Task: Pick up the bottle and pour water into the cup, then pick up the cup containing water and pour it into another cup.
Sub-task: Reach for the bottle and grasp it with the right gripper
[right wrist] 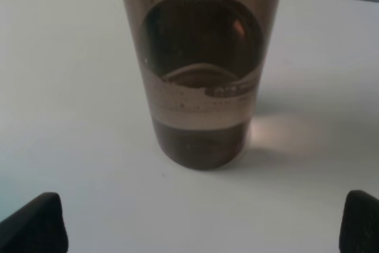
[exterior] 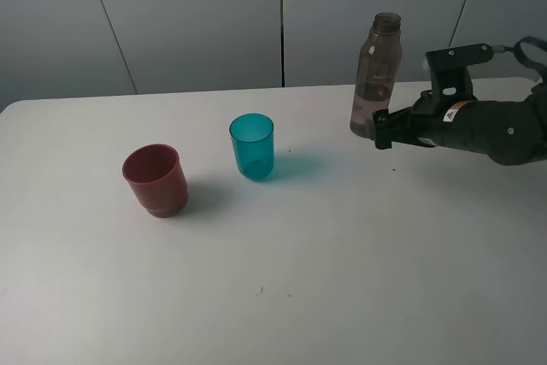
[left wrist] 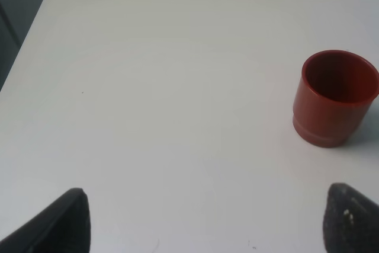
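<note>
Bottle (exterior: 376,74): upright by far edge of table (exterior: 342,279), right side, ungrasped. Right jaws spread, just beside it. Teal cup (exterior: 252,145), red cup (exterior: 155,179): mid-table, seemingly empty. Left jaws spread. Both pours outstanding.

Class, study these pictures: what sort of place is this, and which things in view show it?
Probably a robotics lab or test bench: a white table before grey wall panels, a black robot arm, and only a bottle, a teal cup and a red cup set out.
</note>
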You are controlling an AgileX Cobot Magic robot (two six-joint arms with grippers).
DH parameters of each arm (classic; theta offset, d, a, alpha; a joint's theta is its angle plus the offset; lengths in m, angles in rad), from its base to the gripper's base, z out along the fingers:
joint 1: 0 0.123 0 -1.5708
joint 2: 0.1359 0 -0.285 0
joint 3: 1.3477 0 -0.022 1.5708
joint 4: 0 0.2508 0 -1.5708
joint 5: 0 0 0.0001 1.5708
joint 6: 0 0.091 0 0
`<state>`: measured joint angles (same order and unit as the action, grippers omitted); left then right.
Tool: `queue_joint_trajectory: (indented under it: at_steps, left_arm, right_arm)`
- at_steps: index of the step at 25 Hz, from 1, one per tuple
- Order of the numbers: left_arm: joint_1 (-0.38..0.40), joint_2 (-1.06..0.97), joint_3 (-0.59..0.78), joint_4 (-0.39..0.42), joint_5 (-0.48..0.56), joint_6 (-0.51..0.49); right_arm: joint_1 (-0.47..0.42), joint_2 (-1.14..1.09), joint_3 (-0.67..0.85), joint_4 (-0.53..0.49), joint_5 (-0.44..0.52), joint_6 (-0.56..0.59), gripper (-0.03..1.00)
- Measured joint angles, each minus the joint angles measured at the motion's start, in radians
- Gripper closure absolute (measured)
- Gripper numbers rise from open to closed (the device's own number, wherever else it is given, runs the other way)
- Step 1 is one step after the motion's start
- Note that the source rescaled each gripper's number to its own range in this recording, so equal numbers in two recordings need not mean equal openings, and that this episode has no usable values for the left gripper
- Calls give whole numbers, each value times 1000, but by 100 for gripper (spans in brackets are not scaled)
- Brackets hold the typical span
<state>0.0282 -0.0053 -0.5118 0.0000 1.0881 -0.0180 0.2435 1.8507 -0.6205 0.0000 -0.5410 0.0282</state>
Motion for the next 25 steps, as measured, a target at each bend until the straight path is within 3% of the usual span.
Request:
queue_joint_trajectory:
  at_steps: [5, 10, 15, 25]
  left_arm:
    - [0, 0, 0, 0, 0, 0]
    - [0, 0, 0, 0, 0, 0]
    - [0, 0, 0, 0, 0, 0]
    - [0, 0, 0, 0, 0, 0]
  right_arm:
    - [0, 85, 3, -34, -160, 62, -3]
    - [2, 114, 3, 71, -214, 39, -3]
    - [2, 150, 3, -16, -272, 11, -3]
    - [4, 242, 3, 38, -462, 5, -3]
